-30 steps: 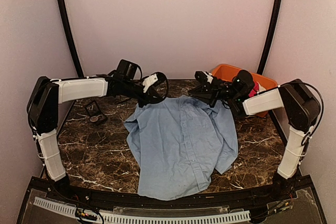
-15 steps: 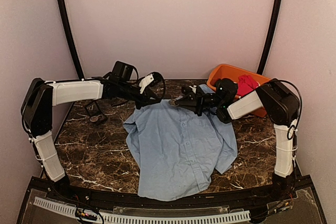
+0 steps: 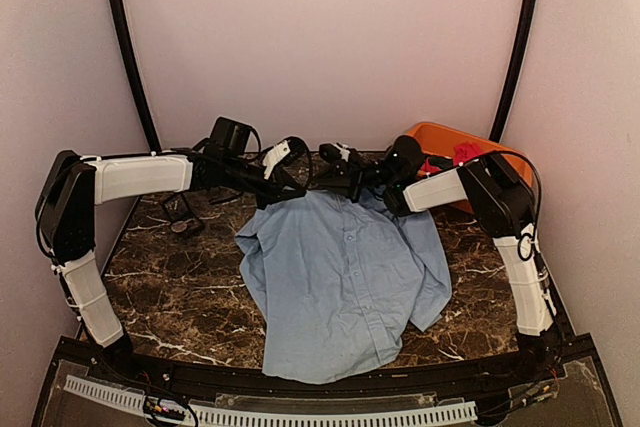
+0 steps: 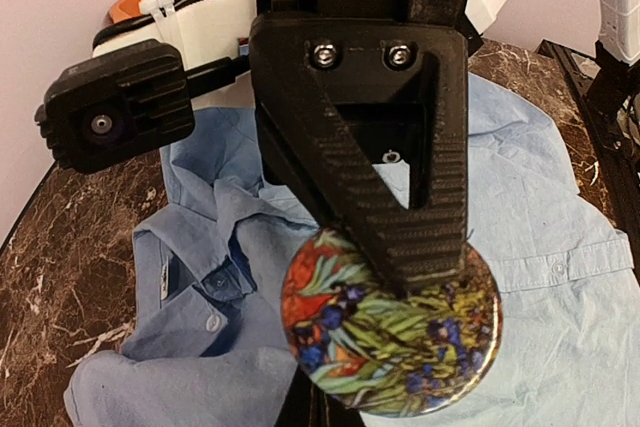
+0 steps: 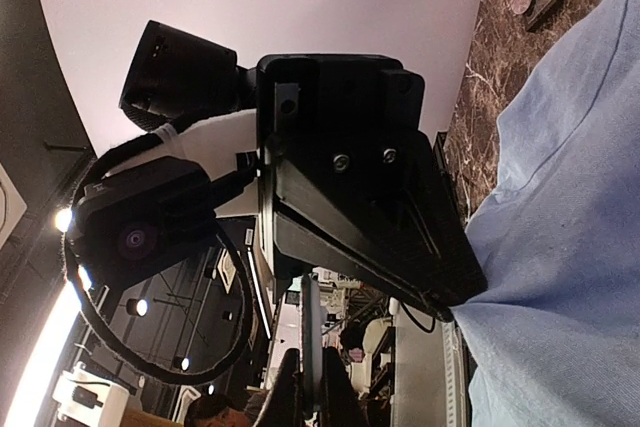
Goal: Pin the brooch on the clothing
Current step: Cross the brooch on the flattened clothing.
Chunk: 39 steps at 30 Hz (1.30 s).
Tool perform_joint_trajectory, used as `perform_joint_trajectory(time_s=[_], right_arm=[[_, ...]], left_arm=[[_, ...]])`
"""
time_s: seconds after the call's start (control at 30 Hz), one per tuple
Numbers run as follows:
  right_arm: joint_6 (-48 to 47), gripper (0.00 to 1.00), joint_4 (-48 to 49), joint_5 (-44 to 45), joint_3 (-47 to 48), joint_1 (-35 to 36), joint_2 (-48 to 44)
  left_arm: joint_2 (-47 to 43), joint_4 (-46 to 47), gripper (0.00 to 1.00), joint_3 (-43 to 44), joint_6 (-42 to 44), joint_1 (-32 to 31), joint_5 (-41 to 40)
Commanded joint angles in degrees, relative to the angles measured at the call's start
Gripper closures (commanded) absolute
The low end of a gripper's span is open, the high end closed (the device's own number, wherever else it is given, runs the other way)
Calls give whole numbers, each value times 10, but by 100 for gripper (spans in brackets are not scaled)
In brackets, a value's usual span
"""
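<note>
Directly beneath the left gripper, clamped tight on its cloth, lay the shirt; the right gripper, alongside, held the brooch.

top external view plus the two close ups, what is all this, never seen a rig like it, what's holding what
These are two robot arms bolted to a marble-patterned table. The wide picture looks down from above and behind them. Each close-up comes from a camera on one wrist, and the other arm's fingers fill the view. A blue shirt lies spread on the table. At the back an orange bin holds red cloth. The right gripper is shut on a round brooch with painted flowers. The left gripper is shut too and seems to pinch the shirt's fabric at its far end.
</note>
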Motion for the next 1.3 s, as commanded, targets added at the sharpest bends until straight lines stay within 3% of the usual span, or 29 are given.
perform_joint_trajectory(time_s=[0.0,0.37,1.27], right_arm=[[34,100,231,-60,15,4,2],[5,100,231,-101,-49,4,-39],[17,100,232,-106,12,4,18]], left_arm=[[-29,-8,99,-5,2,0,14],[-29,-25,99,3,18,0,10],[-37,-26,99,1,10,1,22]])
